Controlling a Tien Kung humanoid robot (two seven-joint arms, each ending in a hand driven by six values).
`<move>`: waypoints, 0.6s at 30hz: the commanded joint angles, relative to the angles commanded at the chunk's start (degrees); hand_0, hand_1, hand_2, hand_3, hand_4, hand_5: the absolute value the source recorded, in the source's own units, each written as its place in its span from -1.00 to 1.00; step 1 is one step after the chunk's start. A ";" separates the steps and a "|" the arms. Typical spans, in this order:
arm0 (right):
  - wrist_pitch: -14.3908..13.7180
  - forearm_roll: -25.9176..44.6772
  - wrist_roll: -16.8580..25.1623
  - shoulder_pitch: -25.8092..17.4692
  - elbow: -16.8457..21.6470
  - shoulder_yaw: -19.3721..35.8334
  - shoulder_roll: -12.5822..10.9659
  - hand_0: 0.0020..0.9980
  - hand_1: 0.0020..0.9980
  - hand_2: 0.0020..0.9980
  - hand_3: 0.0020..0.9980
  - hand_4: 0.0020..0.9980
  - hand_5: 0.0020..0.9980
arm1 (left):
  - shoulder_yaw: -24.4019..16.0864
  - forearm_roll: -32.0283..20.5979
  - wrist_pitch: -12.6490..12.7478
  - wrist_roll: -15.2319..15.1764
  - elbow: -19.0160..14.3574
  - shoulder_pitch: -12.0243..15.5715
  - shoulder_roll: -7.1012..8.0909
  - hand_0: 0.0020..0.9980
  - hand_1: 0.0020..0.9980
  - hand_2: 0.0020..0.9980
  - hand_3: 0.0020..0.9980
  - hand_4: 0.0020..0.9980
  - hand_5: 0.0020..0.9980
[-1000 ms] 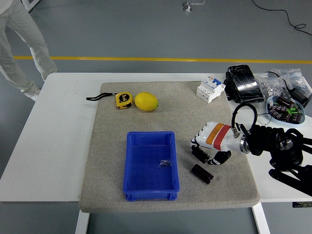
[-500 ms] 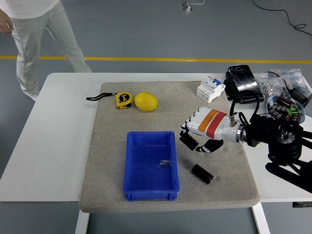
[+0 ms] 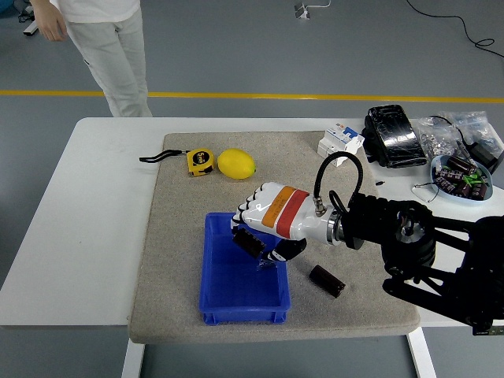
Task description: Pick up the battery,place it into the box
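Lemon (image 3: 236, 164) beside tape measure (image 3: 199, 161).

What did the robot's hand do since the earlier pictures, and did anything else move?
The right hand, shut on a battery, carried it leftward from the mat to above the blue box. The person at the far side walked rightward. The second battery, lemon, tape measure and box stayed put.

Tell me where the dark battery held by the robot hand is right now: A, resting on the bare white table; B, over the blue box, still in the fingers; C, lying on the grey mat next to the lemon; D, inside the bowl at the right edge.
B: the right robot hand grips the battery above the open blue box; a second battery lies on the mat.
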 joint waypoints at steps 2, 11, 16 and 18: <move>-0.12 -0.14 0.53 0.31 -0.20 -0.47 0.34 0.48 0.55 0.72 0.72 0.80 -0.50 | 0.01 0.02 0.05 0.00 0.00 -0.07 0.04 0.48 0.45 0.55 0.38 0.43 0.41; -0.25 -0.57 1.29 0.90 -0.66 -0.59 0.28 0.51 0.57 0.79 0.91 0.89 -0.52 | 0.14 -0.14 0.31 0.06 0.02 -0.30 0.11 0.48 0.44 0.54 0.38 0.43 0.41; -0.50 -2.14 1.65 0.18 0.63 1.70 -2.13 0.48 0.51 0.70 0.84 0.81 -0.52 | 0.16 -0.22 0.47 0.18 0.09 -0.41 0.12 0.48 0.43 0.53 0.38 0.43 0.41; -0.16 -3.48 1.61 -0.18 1.35 3.23 -3.98 0.48 0.51 0.70 0.84 0.81 -0.52 | 0.30 -0.44 0.58 0.15 0.12 -0.42 0.16 0.48 0.43 0.53 0.38 0.43 0.41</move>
